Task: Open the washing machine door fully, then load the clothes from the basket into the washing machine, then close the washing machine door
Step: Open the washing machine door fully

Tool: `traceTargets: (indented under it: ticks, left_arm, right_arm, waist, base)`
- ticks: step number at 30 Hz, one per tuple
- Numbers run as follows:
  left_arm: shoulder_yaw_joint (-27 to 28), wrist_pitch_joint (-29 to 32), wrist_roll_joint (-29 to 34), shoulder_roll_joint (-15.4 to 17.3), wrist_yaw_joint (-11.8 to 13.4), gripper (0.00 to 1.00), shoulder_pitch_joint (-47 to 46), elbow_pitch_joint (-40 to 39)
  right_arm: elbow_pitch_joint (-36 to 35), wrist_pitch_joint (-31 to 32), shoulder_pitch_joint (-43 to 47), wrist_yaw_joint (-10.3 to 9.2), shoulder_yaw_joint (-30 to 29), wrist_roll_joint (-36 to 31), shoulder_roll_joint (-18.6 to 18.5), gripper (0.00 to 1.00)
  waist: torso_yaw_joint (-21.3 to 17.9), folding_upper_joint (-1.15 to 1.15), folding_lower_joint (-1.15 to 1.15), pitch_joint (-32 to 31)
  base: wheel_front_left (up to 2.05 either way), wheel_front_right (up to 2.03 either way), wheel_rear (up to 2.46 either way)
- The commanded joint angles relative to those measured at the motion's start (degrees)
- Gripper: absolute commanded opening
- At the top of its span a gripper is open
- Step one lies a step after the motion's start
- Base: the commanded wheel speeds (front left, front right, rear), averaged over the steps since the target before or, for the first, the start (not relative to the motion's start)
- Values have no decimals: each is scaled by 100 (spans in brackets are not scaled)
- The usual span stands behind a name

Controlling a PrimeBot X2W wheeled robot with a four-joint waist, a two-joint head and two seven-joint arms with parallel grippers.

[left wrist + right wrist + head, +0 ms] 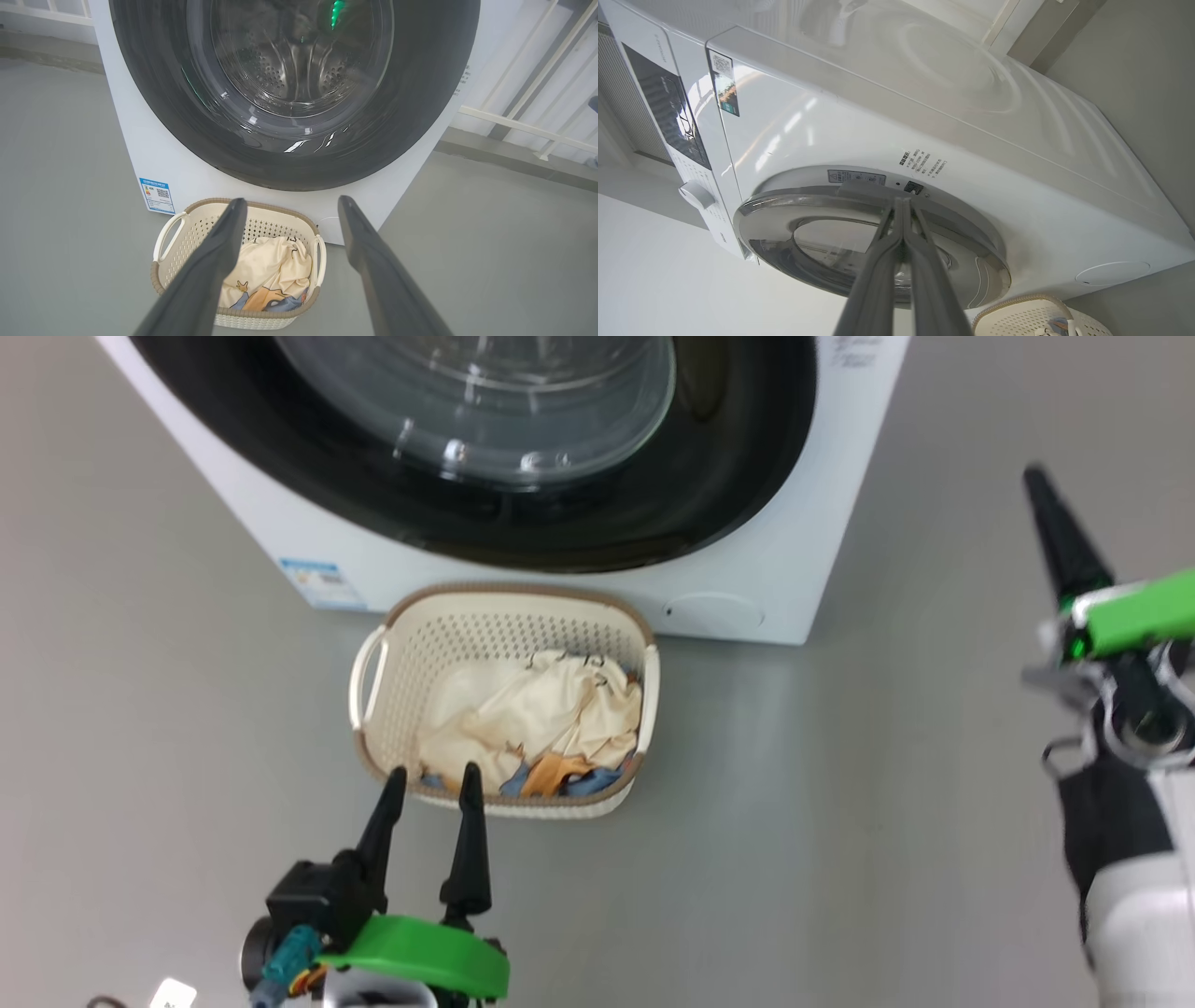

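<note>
Two empty pincers, left pincer (433,773) wide apart near basket (523,590), right pincer (901,201) closed at washing machine door (738,485)

Counted one washing machine (775,588), and one door (728,476) on it with one glass window (485,411). One blue label sticker (320,581) and one round flap (714,611) sat low on the front. One dial (696,194) was on the panel. There was one basket (509,595) with two loop handles (366,677). Clothes (541,737): two pieces made out, one cream piece (523,709) and one blue piece (588,782); any beneath could not be told. Two claws were noted, the left claw (433,773) and the right claw (1036,476), with two dark fingers (467,840) on each.
</note>
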Motion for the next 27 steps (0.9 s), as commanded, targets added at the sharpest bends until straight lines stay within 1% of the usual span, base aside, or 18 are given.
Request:
traceTargets:
  ticks: [1,4,8,10,19,25,27]
  left_arm:
    - [134,-78,-61,40,38,100,-224,-187]
    - [53,-78,-156,40,77,100,-337,-265]
    - [-27,-78,-266,40,144,100,-431,-360]
    - [-85,-78,-286,40,167,100,-494,-424]
    - [-224,-78,-459,40,211,100,-712,-491]
    - [-295,-78,-557,40,228,100,-780,-503]
    - [-303,-78,-566,40,233,100,-785,-506]
  right_arm:
    - [-93,100,-263,10,57,-158,-3,0]
    - [36,381,-675,10,-114,-415,-67,0]
    - [287,780,-1186,10,-436,-568,-41,0]
    - [434,1003,-1570,10,-628,-778,-28,0]
    - [821,1698,-2657,10,-1177,-1196,162,0]
    - [1191,2064,-3314,10,-1583,-1307,344,0]
    - [1250,2120,-3416,10,-1620,-1341,367,0]
  waist:
    - [217,0,0,291]
    - [324,0,0,493]
    - [428,0,0,680]
    - [489,0,0,858]
    - [687,0,0,1207]
    - [776,0,0,1338]
    - [789,0,0,1370]
  base:
    - [0,0,0]
    - [0,0,0]
    - [0,0,0]
    - [0,0,0]
    - [0,0,0]
    - [0,0,0]
    - [0,0,0]
